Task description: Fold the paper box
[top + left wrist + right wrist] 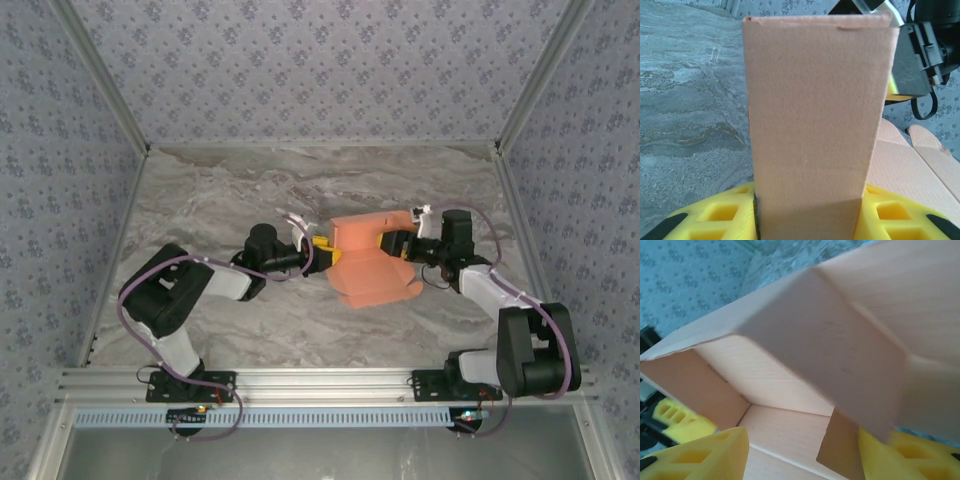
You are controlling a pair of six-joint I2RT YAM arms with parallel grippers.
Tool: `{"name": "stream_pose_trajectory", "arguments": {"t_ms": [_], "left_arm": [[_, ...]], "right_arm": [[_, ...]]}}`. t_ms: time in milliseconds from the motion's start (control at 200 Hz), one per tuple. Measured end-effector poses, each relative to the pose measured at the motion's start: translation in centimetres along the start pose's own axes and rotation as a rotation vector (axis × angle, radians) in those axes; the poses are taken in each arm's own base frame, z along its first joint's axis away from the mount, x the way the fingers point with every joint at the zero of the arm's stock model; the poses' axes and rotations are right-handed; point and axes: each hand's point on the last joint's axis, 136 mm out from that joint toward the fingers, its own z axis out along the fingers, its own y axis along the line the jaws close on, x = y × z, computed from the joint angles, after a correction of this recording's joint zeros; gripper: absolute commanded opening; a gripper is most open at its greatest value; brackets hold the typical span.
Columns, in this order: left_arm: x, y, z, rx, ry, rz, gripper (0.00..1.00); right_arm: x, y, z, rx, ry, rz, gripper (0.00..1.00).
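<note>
We see the paper box (pixel 365 262) centred on the tabletop (pixel 220 190), walls (pixel 810 110) already raised: our left pincer (pixel 318 245) clamps it, our right pincer (pixel 400 243) stands open astride a loose flap (pixel 830 350), and the near flaps (pixel 375 292) lie unfolded.

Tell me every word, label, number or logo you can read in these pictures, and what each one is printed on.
None can be read.
The paper box is plain salmon cardboard, with no print on the faces shown.
The wallpaper has only a small floral pattern, and the table only marble veins.
Any marks on the left arm or right arm are too small to read.
</note>
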Motion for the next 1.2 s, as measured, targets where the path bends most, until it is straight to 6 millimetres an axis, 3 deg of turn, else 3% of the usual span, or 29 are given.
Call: {"name": "stream_pose_trajectory", "arguments": {"t_ms": [170,300,465,620,740,904,1034,1199], "left_arm": [[0.4,0.3,0.1,-0.005,0.007,-0.006,0.36],[0.4,0.2,0.2,-0.004,0.007,-0.004,0.36],[-0.1,0.2,-0.3,-0.016,0.007,0.003,0.36],[-2.7,-0.3,-1.7,-0.025,-0.042,0.031,0.36],[-4.3,-1.3,-2.5,-0.015,-0.067,0.053,0.36],[-4.4,-2.6,-3.0,0.023,-0.039,0.053,0.36],[-3.9,-3.1,-3.3,0.039,-0.009,0.039,0.36],[-3.8,-3.8,-3.6,0.061,0.011,0.035,0.37]], "right_arm": [[0.1,2.2,0.6,-0.061,0.034,-0.086,0.61],[-0.3,3.2,-0.1,-0.069,0.031,-0.147,0.65],[-2.0,5.7,-2.7,-0.069,-0.024,-0.279,0.65],[-5.4,6.4,-6.8,0.041,-0.197,-0.387,0.66],[-8.2,5.0,-10.0,0.168,-0.341,-0.406,0.62],[-9.6,-1.4,-12.1,0.309,-0.421,-0.238,0.55],[-8.7,-5.0,-11.1,0.345,-0.369,-0.145,0.55],[-6.9,-5.6,-8.2,0.269,-0.226,-0.172,0.46]]}}
